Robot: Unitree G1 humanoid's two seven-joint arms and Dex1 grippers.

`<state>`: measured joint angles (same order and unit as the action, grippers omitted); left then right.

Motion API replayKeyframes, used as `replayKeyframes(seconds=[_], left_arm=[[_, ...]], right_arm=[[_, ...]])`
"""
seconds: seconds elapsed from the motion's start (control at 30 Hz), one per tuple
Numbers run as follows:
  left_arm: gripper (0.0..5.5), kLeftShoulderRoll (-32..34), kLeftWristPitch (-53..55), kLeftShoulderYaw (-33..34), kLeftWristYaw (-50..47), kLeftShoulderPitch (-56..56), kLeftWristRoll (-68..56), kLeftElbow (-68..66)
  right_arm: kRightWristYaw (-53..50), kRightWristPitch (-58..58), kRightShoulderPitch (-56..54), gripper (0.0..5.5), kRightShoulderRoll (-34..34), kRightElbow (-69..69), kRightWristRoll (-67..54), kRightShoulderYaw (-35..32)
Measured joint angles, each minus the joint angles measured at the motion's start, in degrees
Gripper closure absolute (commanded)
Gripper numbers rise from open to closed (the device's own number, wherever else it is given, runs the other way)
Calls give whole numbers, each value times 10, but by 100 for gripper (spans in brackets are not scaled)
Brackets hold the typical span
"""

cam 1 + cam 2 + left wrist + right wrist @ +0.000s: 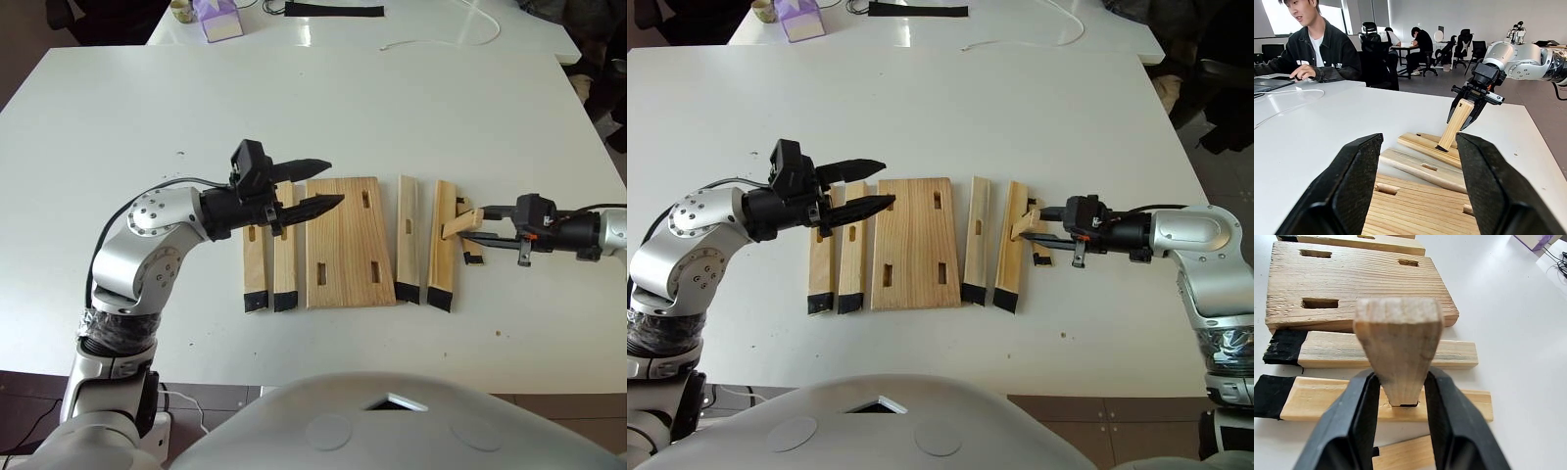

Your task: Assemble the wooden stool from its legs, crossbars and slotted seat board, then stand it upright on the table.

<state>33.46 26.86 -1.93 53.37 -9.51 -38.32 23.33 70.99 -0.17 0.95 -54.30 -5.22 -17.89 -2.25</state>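
The slotted seat board [351, 242] lies flat mid-table. Two black-tipped legs [270, 259] lie side by side to its left, and two more [408, 240] [444, 245] to its right. My left gripper [328, 183] hangs open well above the left legs and the board's left edge, holding nothing. My right gripper [472, 224] is shut on a short crossbar [460, 224], which is tilted with its lower end [1444, 143] resting at a slot on the rightmost leg. Another short black-tipped piece [474, 258] lies under the right gripper.
The white table [118, 127] has wide bare room at the back and left. On a second table behind it stand a purple box [217, 18], a cup [181, 10], a black strip [333, 10] and a white cable [441, 39].
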Motion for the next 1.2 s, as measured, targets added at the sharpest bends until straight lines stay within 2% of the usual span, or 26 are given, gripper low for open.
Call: replayKeyframes(seconds=[0.17, 0.43, 0.73, 1.13, 1.17, 1.2], left_arm=[[273, 0, -1, -1, -2, 1, 0, 5], [273, -2, -1, -16, 6, 4, 12, 9], [273, 3, 7, -19, 19, 3, 12, 9], [273, 3, 11, -20, 27, -1, 12, 9], [273, 3, 11, -20, 27, -1, 12, 8], [273, 3, 11, -21, 27, -2, 12, 8]], right_arm=[[18, 25, -17, 419, 0, 17, -15, 8], [70, 71, -120, 420, 26, 114, -23, 70], [72, 42, -102, 420, 27, 167, -25, 64], [35, 25, -74, 420, 42, 153, -36, 63], [34, 25, -74, 383, 41, 152, -36, 63], [28, 25, -74, 380, 42, 152, -35, 64]])
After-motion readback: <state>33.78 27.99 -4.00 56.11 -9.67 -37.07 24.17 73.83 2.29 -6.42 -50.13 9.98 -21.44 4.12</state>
